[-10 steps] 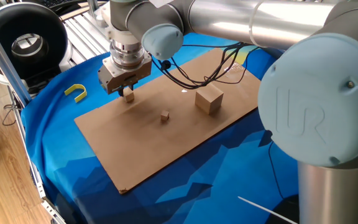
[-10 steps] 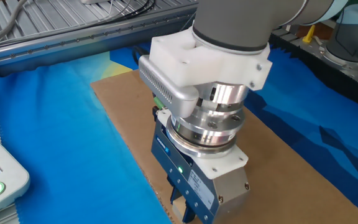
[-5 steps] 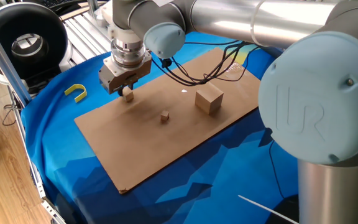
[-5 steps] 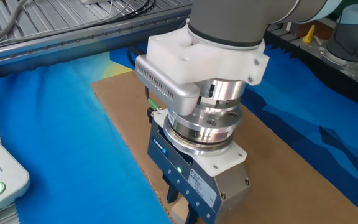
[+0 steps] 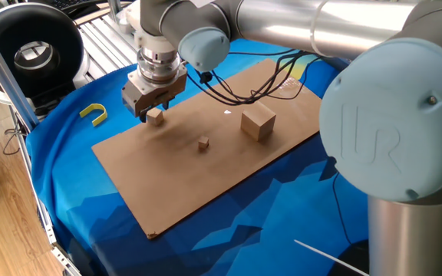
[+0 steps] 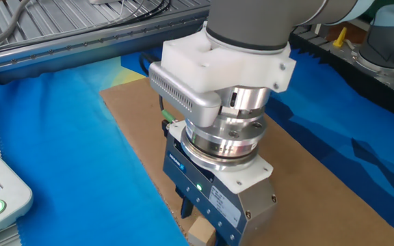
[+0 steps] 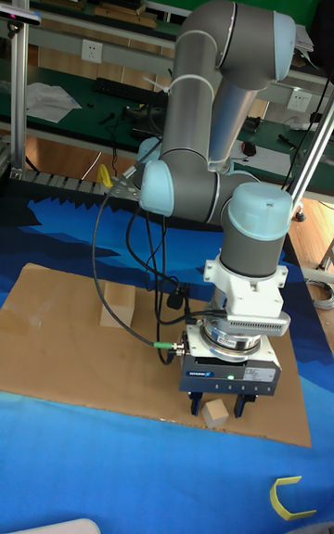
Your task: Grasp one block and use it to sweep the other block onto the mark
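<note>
The gripper is seen at the upper left of one fixed view, pointed down over the near-left end of a brown board laid on the blue cloth of the counter. The pale block is between the jaws, which are open and clear of its sides. In the tall fixed view the same block is seen between the two dark fingers at the lower middle of the frame, close to the board's front edge; it rests on the board. In the other fixed view only the block's top corner is shown at the bottom edge, beneath the gripper.

The tiny block is seen near the middle of the board, apart from the gripper, toward the lower right of it. The big cube is placed further right, and is also seen at the left of the tall view. The mark cannot be made out. A yellow hook is lying on the cloth left of the board.
</note>
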